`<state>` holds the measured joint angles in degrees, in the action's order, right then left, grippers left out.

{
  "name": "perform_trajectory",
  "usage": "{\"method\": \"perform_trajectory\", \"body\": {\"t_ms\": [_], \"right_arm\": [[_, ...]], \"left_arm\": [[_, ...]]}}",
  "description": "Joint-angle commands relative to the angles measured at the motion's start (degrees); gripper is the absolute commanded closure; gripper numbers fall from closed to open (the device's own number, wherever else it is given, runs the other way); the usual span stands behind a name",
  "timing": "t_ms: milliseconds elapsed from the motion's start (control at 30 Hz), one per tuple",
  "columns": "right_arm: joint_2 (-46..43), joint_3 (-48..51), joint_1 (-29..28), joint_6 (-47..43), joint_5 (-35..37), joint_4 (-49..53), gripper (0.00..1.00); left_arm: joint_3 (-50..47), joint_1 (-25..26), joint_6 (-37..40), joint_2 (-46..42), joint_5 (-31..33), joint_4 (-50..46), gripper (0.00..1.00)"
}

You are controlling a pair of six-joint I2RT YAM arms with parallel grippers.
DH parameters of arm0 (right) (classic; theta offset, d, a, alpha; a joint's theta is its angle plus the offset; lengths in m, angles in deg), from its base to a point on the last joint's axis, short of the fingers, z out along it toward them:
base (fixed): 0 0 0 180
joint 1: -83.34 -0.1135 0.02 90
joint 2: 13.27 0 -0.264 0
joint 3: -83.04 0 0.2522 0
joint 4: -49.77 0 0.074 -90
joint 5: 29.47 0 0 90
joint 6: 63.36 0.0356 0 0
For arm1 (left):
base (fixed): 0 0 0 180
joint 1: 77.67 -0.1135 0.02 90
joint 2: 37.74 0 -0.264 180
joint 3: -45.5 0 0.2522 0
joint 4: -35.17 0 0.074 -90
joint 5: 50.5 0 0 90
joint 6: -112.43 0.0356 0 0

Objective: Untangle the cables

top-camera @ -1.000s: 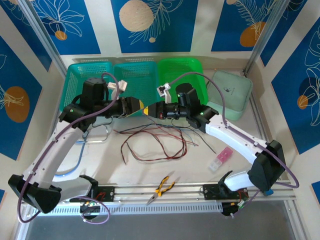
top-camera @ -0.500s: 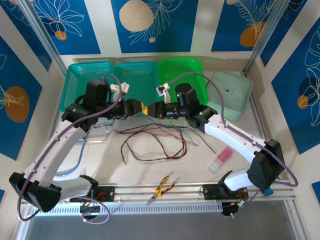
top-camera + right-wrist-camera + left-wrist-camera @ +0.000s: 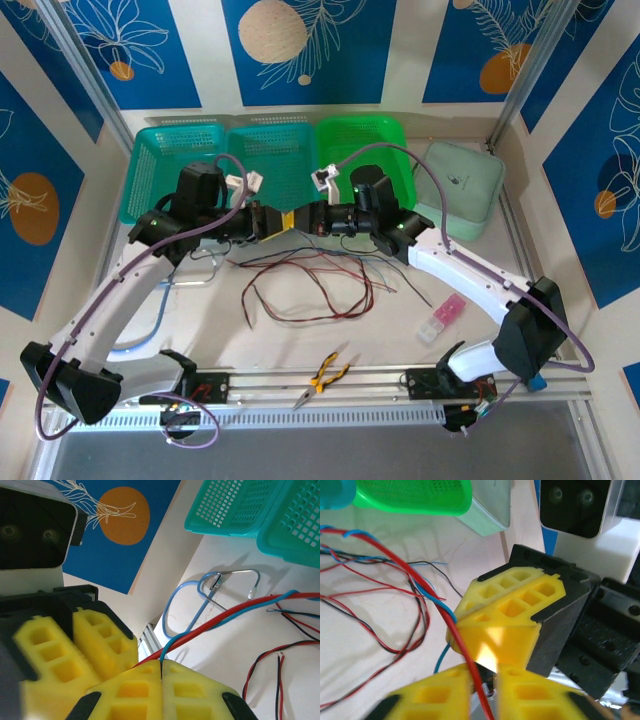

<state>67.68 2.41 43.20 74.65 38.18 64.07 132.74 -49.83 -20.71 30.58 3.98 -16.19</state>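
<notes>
The cables [image 3: 310,285] lie as a loose tangle of thin red, dark and blue wires on the table's middle. Above its far edge my two grippers meet tip to tip. My left gripper [image 3: 281,221] [image 3: 484,680] has its yellow jaws drawn close around the red cable [image 3: 405,567], which runs down between them. My right gripper [image 3: 297,220] [image 3: 161,672] is shut on the blue cable [image 3: 164,650], which enters the seam between its pads. The red cable [image 3: 210,623] passes just beside those pads. Both strands hang loosely from the grippers to the tangle.
Two teal baskets [image 3: 170,160] [image 3: 270,150] and a green basket [image 3: 365,150] line the back, with a mint box [image 3: 460,185] to their right. A light-blue tube loop [image 3: 185,605] lies left. Yellow pliers [image 3: 325,375] sit near the front edge, a pink case [image 3: 440,320] right.
My left gripper has come down slightly beside the right gripper's tips, and its jaws have closed in around the red cable. The right arm has stayed put.
</notes>
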Motion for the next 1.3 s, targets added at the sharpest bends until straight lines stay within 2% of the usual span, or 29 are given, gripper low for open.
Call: {"method": "perform_trajectory", "body": {"t_ms": [0,67,600,700,900,1267], "right_arm": [[-0.34,-1.55,0.20,-0.05,-1.18,-0.85,1.00],[-1.18,-1.17,0.32,-0.04,-0.94,-0.54,1.00],[-10.93,2.69,4.73,-1.34,0.82,5.35,1.00],[-12.91,3.34,6.47,0.41,-0.12,4.53,1.00],[-18.34,-1.58,8.85,0.02,0.00,10.01,1.00],[-23.97,-9.43,12.39,-0.69,3.99,10.40,1.00]], "left_arm": [[0.50,0.55,0.99,-1.59,1.45,-0.91,0.96],[1.05,0.55,1.30,-1.78,2.86,-1.37,1.00],[5.19,0.11,1.91,0.23,3.05,-1.03,1.00],[5.13,-0.77,2.26,-0.61,5.70,-1.12,1.00],[6.68,-4.95,2.70,-0.31,5.29,-1.33,1.00],[14.28,-6.56,4.95,2.22,4.68,-4.34,1.00]]}}
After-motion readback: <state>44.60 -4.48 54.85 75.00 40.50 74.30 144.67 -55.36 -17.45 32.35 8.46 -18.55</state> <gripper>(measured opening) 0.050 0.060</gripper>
